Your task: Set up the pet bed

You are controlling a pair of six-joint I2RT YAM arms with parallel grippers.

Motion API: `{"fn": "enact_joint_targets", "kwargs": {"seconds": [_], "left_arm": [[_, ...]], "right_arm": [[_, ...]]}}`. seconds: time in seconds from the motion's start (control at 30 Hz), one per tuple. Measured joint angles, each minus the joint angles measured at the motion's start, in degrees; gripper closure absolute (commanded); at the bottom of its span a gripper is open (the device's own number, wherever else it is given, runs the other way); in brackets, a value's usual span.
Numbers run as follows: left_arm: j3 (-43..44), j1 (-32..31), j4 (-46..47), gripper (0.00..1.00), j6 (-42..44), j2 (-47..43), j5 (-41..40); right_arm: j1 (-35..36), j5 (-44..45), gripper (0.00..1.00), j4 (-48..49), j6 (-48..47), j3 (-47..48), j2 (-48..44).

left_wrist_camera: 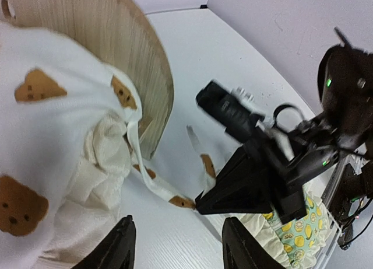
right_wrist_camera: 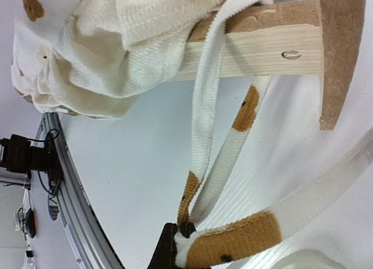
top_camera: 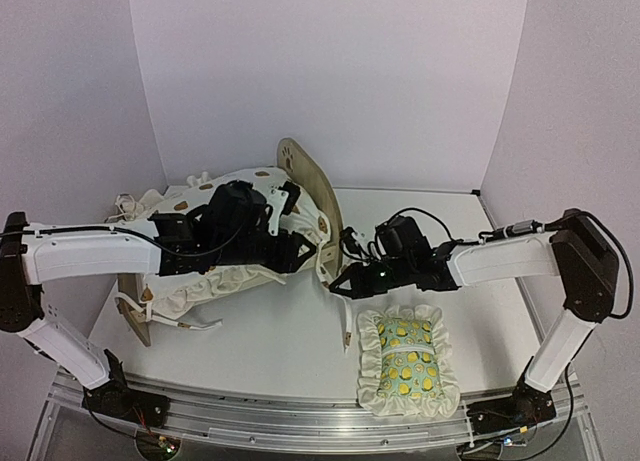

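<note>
We are looking at the pet bed [top_camera: 310,196] sitting on the left half of the desk [top_camera: 290,351], its rounded headboard [left_wrist_camera: 111,41] standing near the middle of the desk and its foot end pointing toward the near left. A cream cushion [top_camera: 200,286] with brown bear prints is lying bunched over the frame, covering the base and spilling over the side rail [right_wrist_camera: 256,47], so we cannot tell how squarely it is sitting inside. The left jaws are hanging over the headboard end of the cushion. In the left wrist view their two fingers [left_wrist_camera: 119,248] are standing apart, with only bare desk showing between them and nothing gripped. The right jaws are reaching in low from the right, just beside the headboard's near corner, and they are pinched together on a tie [right_wrist_camera: 205,135] of the cushion. The tie is running from the cushion's corner down past the rail to the tips, where a bear-printed stretch of it is folding over. A green pillow [top_camera: 405,366] with a lemon print and a ruffled edge is lying flat on the near right of the desk, apart from the bed and below the right arm [top_camera: 500,256].
</note>
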Motion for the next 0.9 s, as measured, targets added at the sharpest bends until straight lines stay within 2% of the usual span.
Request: {"fn": "enact_joint_targets", "kwargs": {"seconds": [0.1,0.23,0.3,0.37,0.53,0.7,0.9], "left_arm": [[-5.6,0.0,2.4,0.58,0.1,0.3,0.1],[-9.4,0.0,6.0,0.58,0.1,2.2,0.2],[-9.6,0.2,8.2,0.50,0.1,3.8,0.2],[-9.8,0.2,10.6,0.38,0.3,4.6,0.3],[-11.8,0.4,17.0,0.29,6.2,4.8,2.5],[-12.8,0.4,20.7,0.37,11.8,5.7,4.1],[-12.8,0.4,25.1,0.48,9.1,8.3,6.9]], "right_arm": [[-1.9,-4.6,1.00,-2.9,-0.8,2.3,0.5],[-3.6,-8.4,1.00,-7.9,-1.9,5.9,1.4],[-4.1,-9.7,1.00,-9.8,-2.1,7.4,1.6],[-4.6,-10.4,1.00,-11.3,-2.0,8.3,1.6],[-6.0,-10.9,1.00,-16.2,-1.7,10.3,1.7],[-6.8,-11.0,1.00,-18.8,-1.1,10.9,1.7],[-9.1,-15.3,1.00,-19.6,0.1,11.4,2.9]]}}
